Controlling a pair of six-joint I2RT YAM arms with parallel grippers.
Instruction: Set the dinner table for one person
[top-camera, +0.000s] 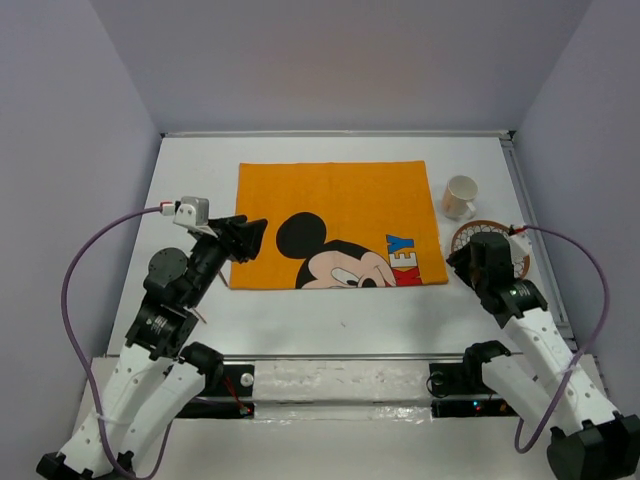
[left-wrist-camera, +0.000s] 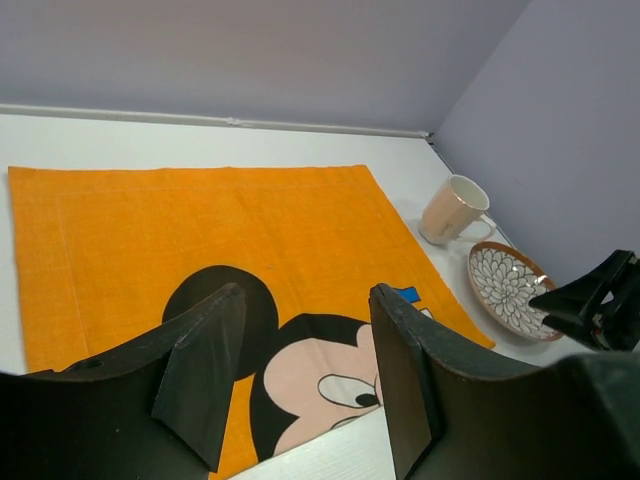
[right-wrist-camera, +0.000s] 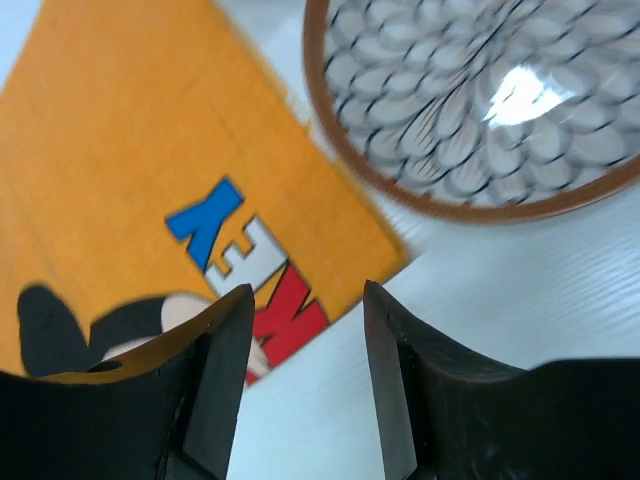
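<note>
The white dinner table (top-camera: 330, 310) carries an orange Mickey Mouse mat (top-camera: 335, 200) in the middle. A beige mug (top-camera: 459, 196) stands to the mat's right, and a brown-rimmed patterned plate (top-camera: 463, 237) lies just in front of it. My left gripper (top-camera: 250, 238) is open and empty over the mat's left edge; the left wrist view shows the mat (left-wrist-camera: 200, 230), mug (left-wrist-camera: 452, 210) and plate (left-wrist-camera: 508, 288). My right gripper (top-camera: 458, 262) is open and empty, above the bare table by the mat's near right corner (right-wrist-camera: 160, 170), just short of the plate (right-wrist-camera: 470, 110).
A metal rail (top-camera: 340, 356) runs along the near table edge in front of the arm bases. Grey walls enclose the table on three sides. Purple cables loop from both wrists at the left and right sides.
</note>
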